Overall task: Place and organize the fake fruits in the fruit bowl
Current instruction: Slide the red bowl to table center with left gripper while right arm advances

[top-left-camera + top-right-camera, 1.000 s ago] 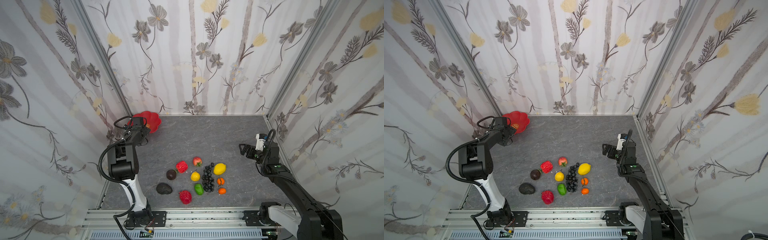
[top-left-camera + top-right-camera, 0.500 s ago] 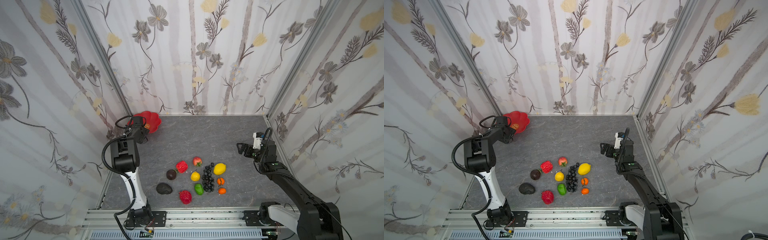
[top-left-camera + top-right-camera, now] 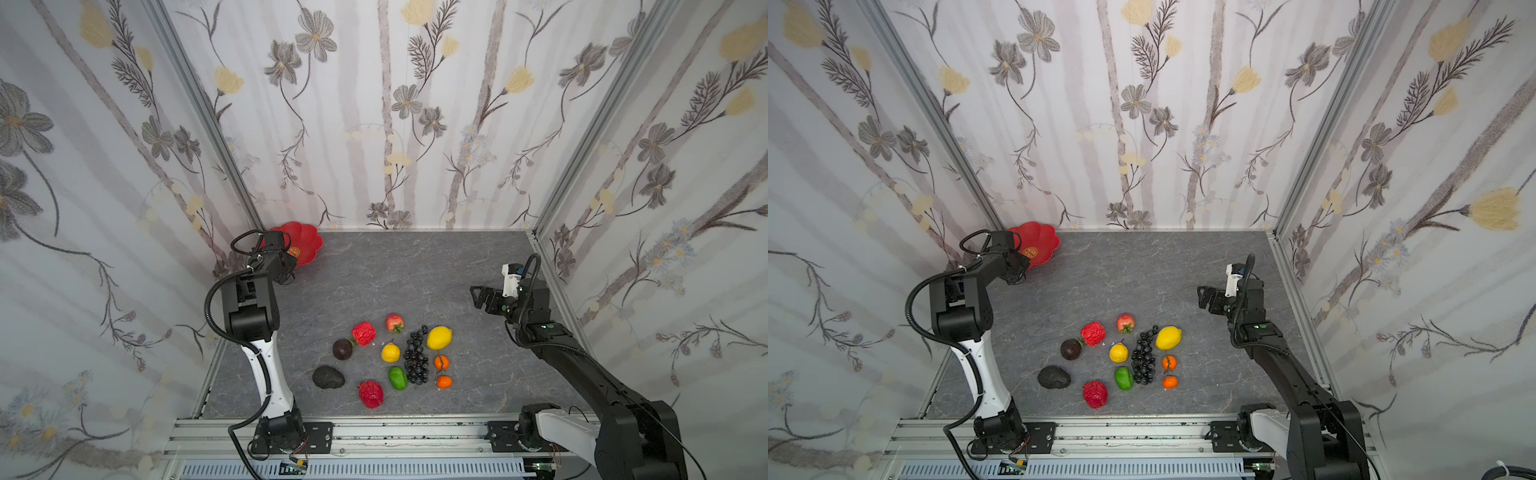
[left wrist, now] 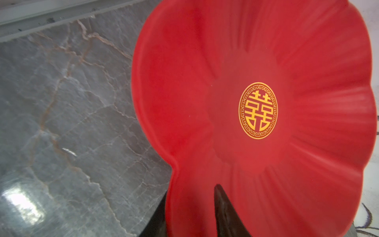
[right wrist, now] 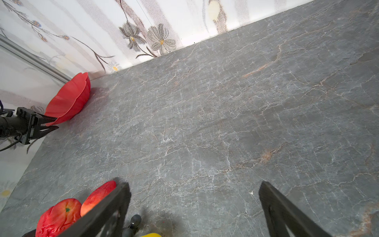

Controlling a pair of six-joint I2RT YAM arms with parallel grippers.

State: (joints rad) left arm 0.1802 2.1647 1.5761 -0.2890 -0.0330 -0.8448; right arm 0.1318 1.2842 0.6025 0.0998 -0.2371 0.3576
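Note:
The red scalloped fruit bowl (image 3: 306,243) (image 3: 1041,245) sits in the back left corner, its gold emblem (image 4: 258,110) showing. My left gripper (image 3: 293,264) (image 4: 190,192) is partly open around its near rim, one finger inside the bowl (image 4: 222,205) and the other under it. The right wrist view shows that rim (image 5: 69,100) between the two fingers. The fake fruits lie grouped at the front middle: black grape bunch (image 3: 417,359), lemon (image 3: 439,337), red pieces (image 3: 364,333) and a dark avocado (image 3: 328,377). My right gripper (image 3: 476,297) (image 5: 193,184) hangs open and empty beyond them on the right.
Flowered walls close in the grey stone floor (image 3: 407,274) on three sides. An aluminium rail (image 3: 374,436) with both arm bases runs along the front edge. A red fruit (image 5: 58,217) and a peach-coloured one (image 5: 96,197) lie by my right gripper's finger.
My left gripper's jaws are partly open around the bowl's rim and its arm is in about the same spot. The right gripper has drifted a little to the left, still open.

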